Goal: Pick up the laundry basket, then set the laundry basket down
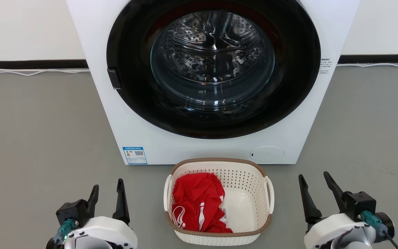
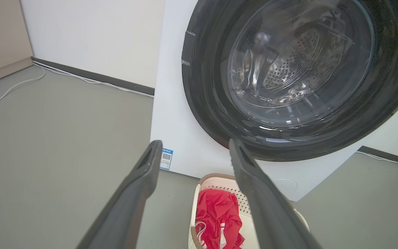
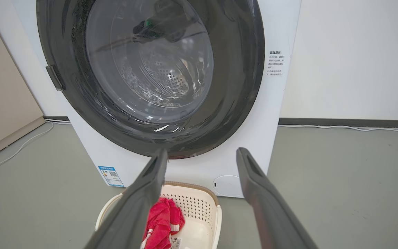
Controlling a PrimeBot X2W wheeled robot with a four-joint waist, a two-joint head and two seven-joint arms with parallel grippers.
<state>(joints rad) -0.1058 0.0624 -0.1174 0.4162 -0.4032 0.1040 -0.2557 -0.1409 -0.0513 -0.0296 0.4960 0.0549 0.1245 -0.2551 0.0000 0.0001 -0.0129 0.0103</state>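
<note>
- The laundry basket (image 1: 247, 178) stands on the floor (image 1: 29, 138) just before the washing machine (image 1: 185, 148), with red cloth (image 1: 199, 200) inside.
- The left gripper (image 1: 108, 184) and the right gripper (image 1: 313, 175) hover farther from the washing machine, fingers spread, empty.

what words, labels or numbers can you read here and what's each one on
"温馨提示:", as best it reads: heading of the printed notice on the washing machine front, right of the door
Lines under that heading: too small to read
blue sticker with a QR code, at the machine's lower left corner: print too small to read
white tag by the red garment in the laundry basket: blurred, unreadable
</note>
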